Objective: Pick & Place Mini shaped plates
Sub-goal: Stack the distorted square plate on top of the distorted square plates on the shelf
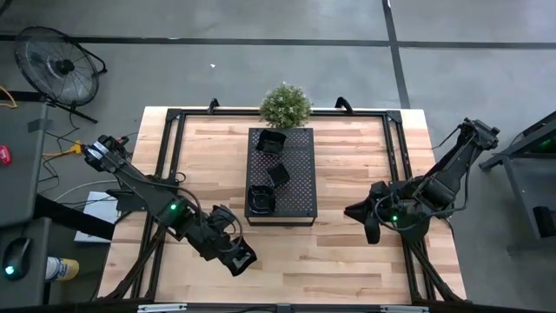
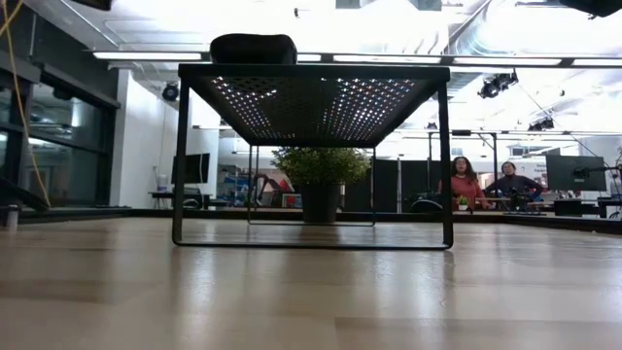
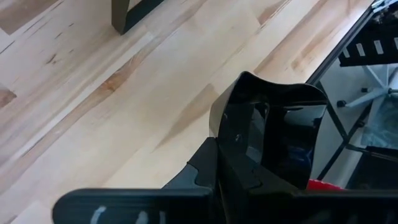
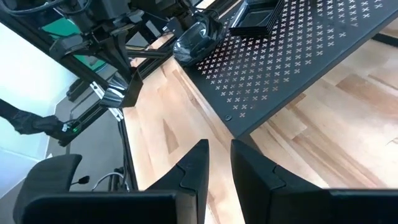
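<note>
left gripper (image 1: pixel 240 258) clamped on mini plate (image 3: pixel 273 134)

Two dark, jointed arms, each showing a small green light, end in black, angular fingers (image 4: pixel 196 171).

No text, label, brand, number or sign can be read anywhere.
</note>
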Motion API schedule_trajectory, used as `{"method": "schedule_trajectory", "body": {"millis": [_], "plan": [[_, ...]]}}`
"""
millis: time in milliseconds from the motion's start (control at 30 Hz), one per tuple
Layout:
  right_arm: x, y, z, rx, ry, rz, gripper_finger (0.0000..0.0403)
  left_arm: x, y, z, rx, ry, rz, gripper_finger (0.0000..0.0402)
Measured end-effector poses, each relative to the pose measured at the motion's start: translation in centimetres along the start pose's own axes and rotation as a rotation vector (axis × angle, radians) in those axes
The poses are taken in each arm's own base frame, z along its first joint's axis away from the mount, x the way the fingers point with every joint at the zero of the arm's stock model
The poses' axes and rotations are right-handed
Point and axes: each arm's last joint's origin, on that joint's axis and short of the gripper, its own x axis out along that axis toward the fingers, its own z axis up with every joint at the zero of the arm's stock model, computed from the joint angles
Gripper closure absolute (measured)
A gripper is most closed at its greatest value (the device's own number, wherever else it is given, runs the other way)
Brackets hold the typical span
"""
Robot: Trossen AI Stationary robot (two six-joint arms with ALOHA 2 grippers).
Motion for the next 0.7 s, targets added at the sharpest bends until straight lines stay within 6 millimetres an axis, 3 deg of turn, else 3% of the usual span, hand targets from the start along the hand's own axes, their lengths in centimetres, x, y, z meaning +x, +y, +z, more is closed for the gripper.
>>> {"method": "schedule_trajectory", "body": {"millis": [467,700], "plan": [[0.2,-0.2,0.2,-0.010,0.010,-0.009,0.0341,-1.0,0.2,0.2,0.013,-0.003,-0.024,0.0401],[-0.4,-0.5,1.0,0.005,0.017,0.020,0.0341,-2.8,0.7,0.7,0.002,-0.019,-0.072,0.0401]]}}
